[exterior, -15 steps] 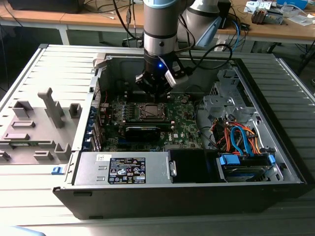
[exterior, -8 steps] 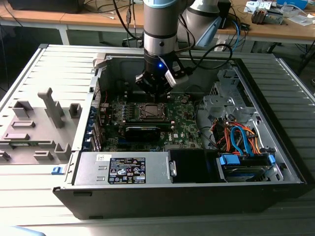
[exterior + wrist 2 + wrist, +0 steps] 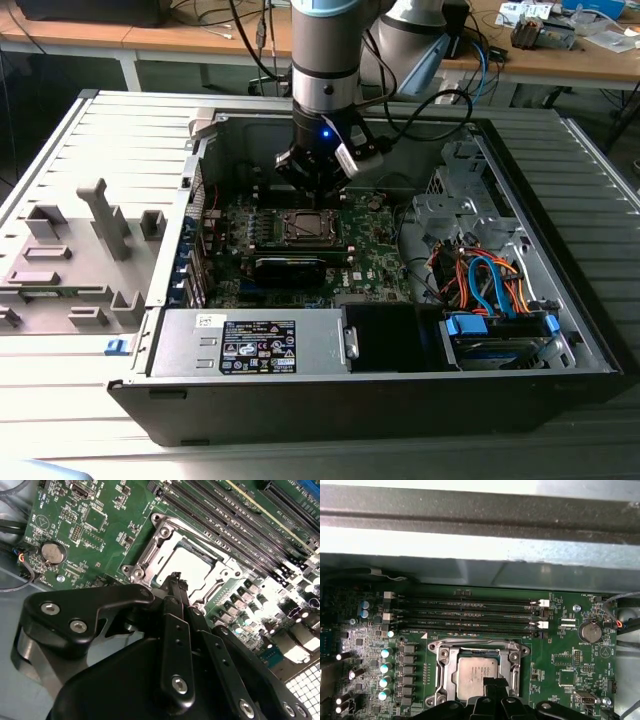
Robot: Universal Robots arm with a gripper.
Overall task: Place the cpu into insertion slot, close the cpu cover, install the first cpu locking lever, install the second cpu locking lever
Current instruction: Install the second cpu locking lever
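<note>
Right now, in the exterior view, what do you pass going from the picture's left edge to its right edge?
Grey plastic fixture → expansion cards → cpu in the insertion slot, gripper above it → orange and blue cables → case's right wall.

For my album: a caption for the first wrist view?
The pincer poised over the cpu, seated under its cover.

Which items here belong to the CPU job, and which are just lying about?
Job: cpu, seated in the insertion slot; cpu cover; gripper just above them.
Lying about: coin battery, memory slots, power supply, drive cables.
</note>
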